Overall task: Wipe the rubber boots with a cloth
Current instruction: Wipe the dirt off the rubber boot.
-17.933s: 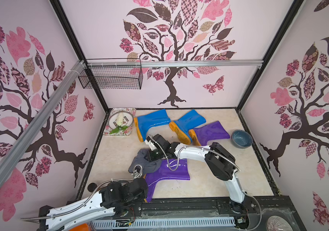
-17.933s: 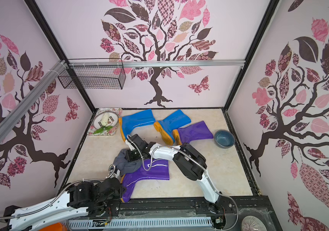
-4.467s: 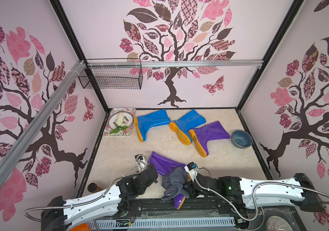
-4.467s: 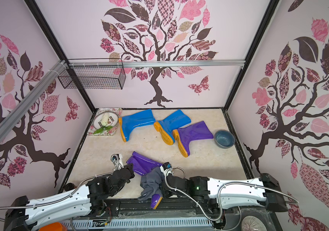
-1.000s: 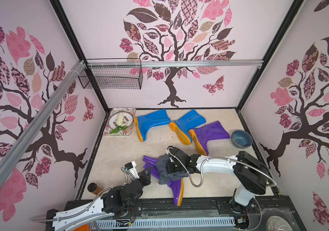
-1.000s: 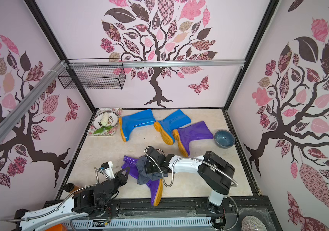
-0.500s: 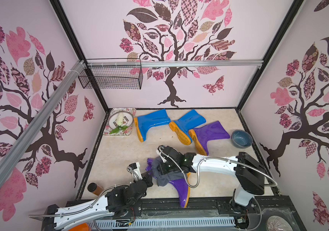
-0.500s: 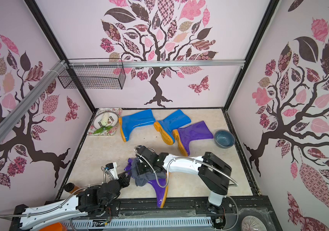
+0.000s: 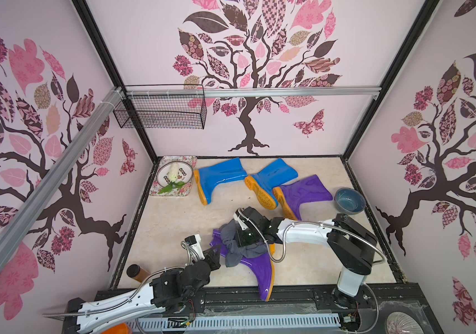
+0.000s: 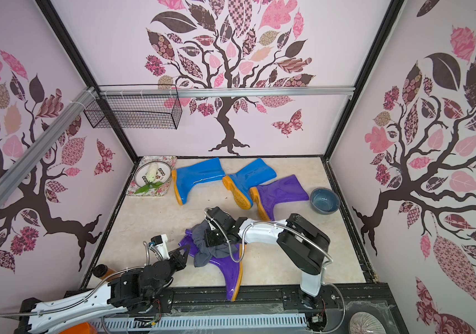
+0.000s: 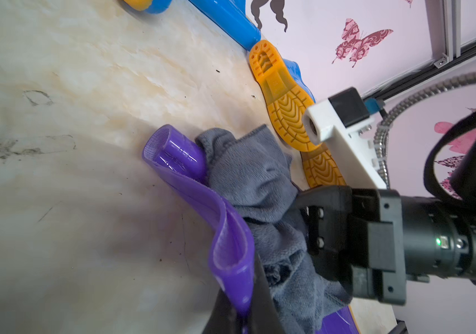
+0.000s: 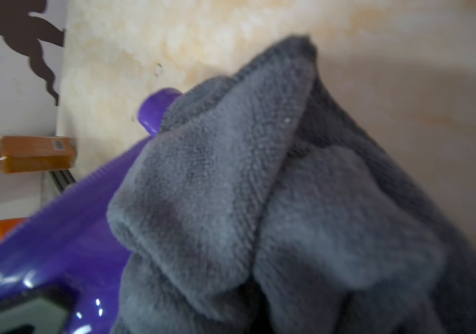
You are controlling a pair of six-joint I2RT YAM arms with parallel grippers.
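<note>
A purple rubber boot (image 9: 255, 269) with an orange sole lies on its side near the front edge, its toe over the rail. My left gripper (image 9: 216, 254) is shut on the rim of its shaft (image 11: 231, 260), one black finger (image 11: 263, 303) on each side of the rubber. The grey-blue cloth (image 9: 235, 245) is bunched over the shaft. My right gripper (image 9: 244, 238) presses down into the cloth (image 12: 231, 188), shut on it, its jaws buried in the folds. Two blue boots (image 9: 219, 177) (image 9: 271, 180) and another purple boot (image 9: 303, 195) lie at the back.
A grey-blue bowl (image 9: 349, 200) stands at the back right. A floral tray (image 9: 186, 162) with a plate and flower sits in the back left corner. An amber bottle (image 9: 137, 272) stands at the front left. A wire basket (image 9: 160, 111) hangs on the back wall.
The right gripper dragged the cloth along the purple boot's shaft toward its opening, then slightly back. The boot's toe swung a little to the right. The left gripper kept its hold.
</note>
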